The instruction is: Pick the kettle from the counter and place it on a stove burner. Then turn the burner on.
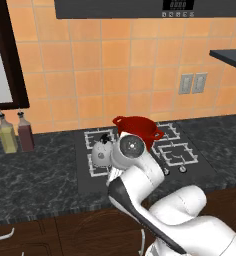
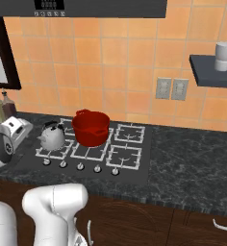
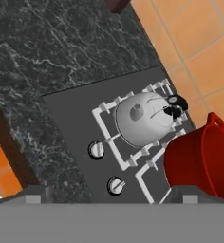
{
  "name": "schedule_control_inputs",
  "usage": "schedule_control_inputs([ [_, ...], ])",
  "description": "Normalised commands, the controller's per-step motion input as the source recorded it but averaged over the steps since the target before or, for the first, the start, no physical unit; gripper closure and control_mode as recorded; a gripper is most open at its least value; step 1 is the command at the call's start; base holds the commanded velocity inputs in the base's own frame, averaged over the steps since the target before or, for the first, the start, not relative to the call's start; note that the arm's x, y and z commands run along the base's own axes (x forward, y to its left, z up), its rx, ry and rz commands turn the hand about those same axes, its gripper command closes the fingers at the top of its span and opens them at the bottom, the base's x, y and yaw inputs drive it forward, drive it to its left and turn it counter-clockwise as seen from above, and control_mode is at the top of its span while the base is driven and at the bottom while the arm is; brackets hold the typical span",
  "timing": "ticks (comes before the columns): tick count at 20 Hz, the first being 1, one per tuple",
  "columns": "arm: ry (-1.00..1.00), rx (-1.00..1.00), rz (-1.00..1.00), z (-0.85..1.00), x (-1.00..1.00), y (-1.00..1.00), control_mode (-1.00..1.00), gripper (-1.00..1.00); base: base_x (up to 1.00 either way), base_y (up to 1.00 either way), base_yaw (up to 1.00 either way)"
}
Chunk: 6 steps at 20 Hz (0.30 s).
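The small silvery-white kettle (image 1: 101,152) (image 2: 52,136) (image 3: 142,118) with its black handle stands upright on the front-left stove burner (image 3: 104,116) (image 2: 41,153) of the black cooktop. The cooktop is set in the dark speckled counter (image 1: 35,175) (image 2: 192,158). My gripper (image 3: 112,197) (image 2: 20,126) hangs above and in front of the kettle, clear of it. It is open, its fingertips wide apart at the bottom of the hand view with nothing between them. In the left base view my own wrist covers part of the kettle.
A red two-handled pot (image 1: 138,129) (image 2: 91,127) (image 3: 204,156) sits on the burner right beside the kettle. Small round knobs (image 2: 80,166) (image 3: 96,150) line the cooktop's front edge. Two bottles (image 1: 8,135) stand at the back left. The front-right grate (image 2: 125,156) is bare.
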Motion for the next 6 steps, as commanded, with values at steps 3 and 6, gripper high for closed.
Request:
schedule_control_inputs([
  [3,-0.12,0.03,0.0,0.32,-0.4,0.45,-1.0,-1.0,0.0,0.0,0.0],
  [6,-0.1,0.01,-0.01,0.22,-0.33,0.49,-1.0,-1.0,0.0,0.0,0.0],
])
